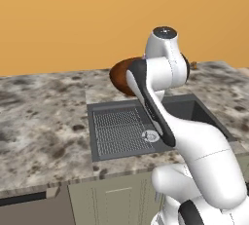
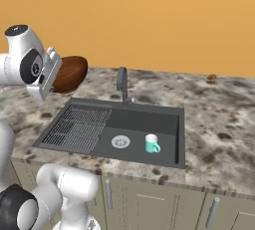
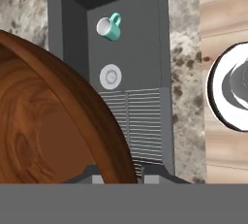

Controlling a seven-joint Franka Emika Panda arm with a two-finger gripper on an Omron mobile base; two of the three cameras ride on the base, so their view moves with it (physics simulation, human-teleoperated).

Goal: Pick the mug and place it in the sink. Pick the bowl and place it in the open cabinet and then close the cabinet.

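Note:
The reddish-brown wooden bowl (image 2: 70, 71) hangs tilted above the counter, left of the faucet. My gripper (image 3: 118, 173) is shut on its rim, and the rim (image 3: 92, 116) passes between the two finger tips in the hand view. In the left base view the bowl (image 1: 119, 75) shows partly behind my arm. A teal mug (image 2: 152, 144) stands upright on the floor of the dark grey sink (image 2: 144, 122), right of the round drain (image 2: 120, 141). From the hand, the mug (image 3: 109, 27) sits far below in the sink (image 3: 140, 34). The cabinet is in view below the counter.
The grey arched faucet (image 2: 122, 82) rises at the sink's back edge. Speckled stone counter (image 1: 44, 117) spreads on both sides of the basin. A small brown object (image 2: 211, 78) lies far back right. Under-counter doors (image 2: 149, 204) line the front.

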